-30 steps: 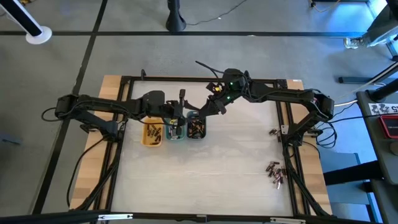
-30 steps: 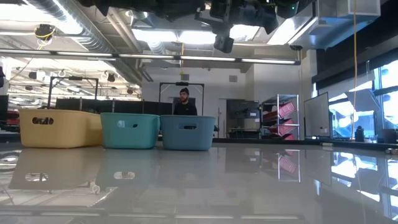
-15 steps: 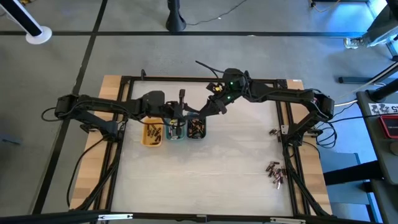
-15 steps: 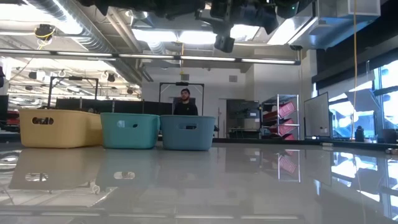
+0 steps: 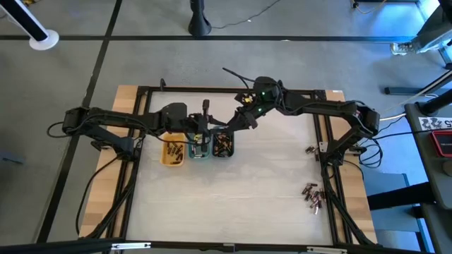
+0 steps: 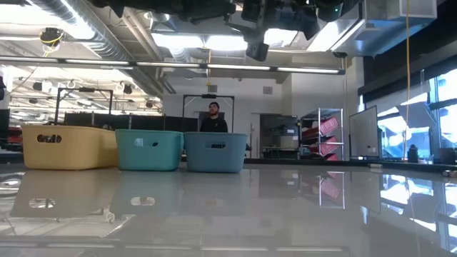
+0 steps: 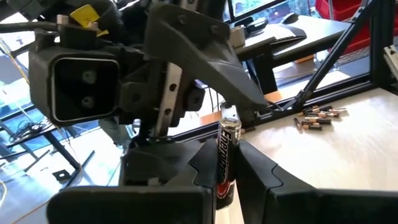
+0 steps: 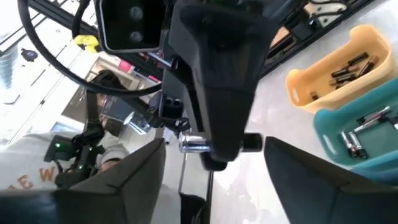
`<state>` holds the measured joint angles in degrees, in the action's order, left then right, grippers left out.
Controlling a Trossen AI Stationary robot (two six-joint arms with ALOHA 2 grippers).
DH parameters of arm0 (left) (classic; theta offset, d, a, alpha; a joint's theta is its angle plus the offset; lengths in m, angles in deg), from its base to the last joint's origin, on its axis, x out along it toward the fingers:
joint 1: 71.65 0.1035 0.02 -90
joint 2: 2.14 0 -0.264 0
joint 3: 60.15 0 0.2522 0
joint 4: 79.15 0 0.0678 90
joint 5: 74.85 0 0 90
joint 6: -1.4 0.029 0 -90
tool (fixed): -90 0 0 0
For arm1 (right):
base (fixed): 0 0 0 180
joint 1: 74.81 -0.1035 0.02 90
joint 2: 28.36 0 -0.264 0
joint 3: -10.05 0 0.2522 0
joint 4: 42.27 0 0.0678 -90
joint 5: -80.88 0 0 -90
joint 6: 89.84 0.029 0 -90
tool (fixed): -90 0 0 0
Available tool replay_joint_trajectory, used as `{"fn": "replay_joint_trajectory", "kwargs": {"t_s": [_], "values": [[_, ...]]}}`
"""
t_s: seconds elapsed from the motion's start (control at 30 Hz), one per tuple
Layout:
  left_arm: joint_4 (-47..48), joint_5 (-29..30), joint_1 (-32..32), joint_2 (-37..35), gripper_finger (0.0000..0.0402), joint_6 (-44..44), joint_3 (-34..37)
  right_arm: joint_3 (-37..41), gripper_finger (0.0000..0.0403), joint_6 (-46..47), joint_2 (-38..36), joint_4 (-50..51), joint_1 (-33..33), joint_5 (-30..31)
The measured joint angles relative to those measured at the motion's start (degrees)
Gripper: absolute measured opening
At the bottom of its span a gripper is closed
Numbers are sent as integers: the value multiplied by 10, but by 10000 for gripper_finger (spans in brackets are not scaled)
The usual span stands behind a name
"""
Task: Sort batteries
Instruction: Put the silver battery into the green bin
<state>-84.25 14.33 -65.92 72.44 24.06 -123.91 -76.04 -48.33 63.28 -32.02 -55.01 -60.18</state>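
A dark battery (image 7: 227, 149) with a silvery end is held up in the air between my two grippers. My left gripper (image 5: 206, 130) reaches in from the table's left and is shut on it. My right gripper (image 5: 230, 128) comes from the right; its fingers (image 8: 140, 180) stand open and wide on either side of the battery (image 8: 214, 144) without touching it. Below, side by side, stand a yellow tray (image 5: 173, 152), a teal tray (image 5: 199, 147) and a grey-blue tray (image 5: 223, 144), each with batteries lying in it. My left gripper pinches the battery's middle (image 7: 225, 167) between its two fingers, which come in about level from the table's left and lie across it. Both battery ends stick out past the fingers. The battery is lifted clear, above the trays.
Loose batteries lie near the table's right edge (image 5: 311, 192) and a few farther back (image 5: 309, 149). The black frame rails (image 5: 326, 141) run along both sides. In the low view a person (image 6: 213, 118) stands in the room behind the trays (image 6: 148, 150).
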Motion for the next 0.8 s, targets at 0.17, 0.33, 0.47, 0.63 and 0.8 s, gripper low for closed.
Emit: {"fn": "replay_joint_trajectory", "kwargs": {"t_s": [0.17, 0.33, 0.47, 0.63, 0.8], "values": [[5, 13, 0, -1, 25, -4, 0, 0, 309, -4, 0, 3, 34, -3], [55, 34, 10, -2, 25, -82, 0, 0, 326, -28, 0, 23, 77, -10], [190, 36, 34, -2, 25, -228, 0, 0, 328, -48, 0, 61, 102, 16], [337, 20, 60, 23, 25, -402, 0, 0, 328, -78, 0, 81, 106, 58], [310, -34, 75, 78, 25, -502, 0, 0, 328, -90, 0, 80, 106, 70]]}}
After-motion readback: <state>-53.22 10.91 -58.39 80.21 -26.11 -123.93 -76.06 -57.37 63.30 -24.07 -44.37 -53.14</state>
